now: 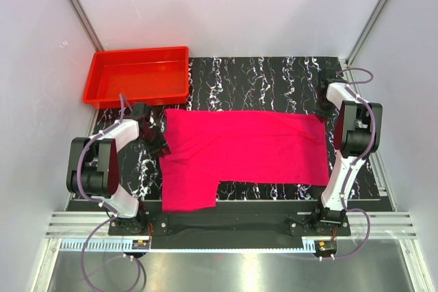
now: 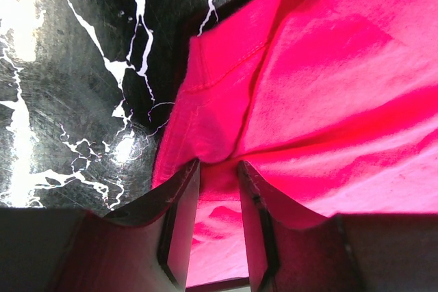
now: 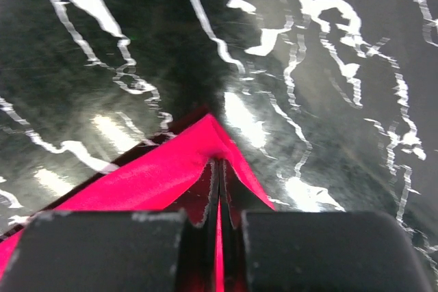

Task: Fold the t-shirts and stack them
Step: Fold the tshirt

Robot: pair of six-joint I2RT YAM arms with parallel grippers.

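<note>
The table (image 1: 260, 76), black with white veining, carries everything. Spread flat across its middle is the magenta t-shirt (image 1: 253, 148), reaching nearly from one arm to the other, with a flap hanging lower at its near-left side. It is wider than the red tray (image 1: 137, 76), which sits apart at the far-left corner.

The shirt looks light, limp and unprinted. It will likely sag and fold wherever it is unsupported, and drag rather than slide cleanly on the table. It is best taken at edges and corners, two points at once, so that a lifted side stays taut between them (a single pinch would let it droop into a bunch).

That is how it is being taken now. The left fingers (image 2: 179, 217) are at the shirt's left edge near a stitched hem. They are partly apart, still closing around a fold of cloth. The right fingers (image 3: 202, 200) are at the far-right corner, pressed together on a thin single point of fabric, which tents up off the table. That thin grip is, I judge, likely to slip if pulled sideways.
</note>
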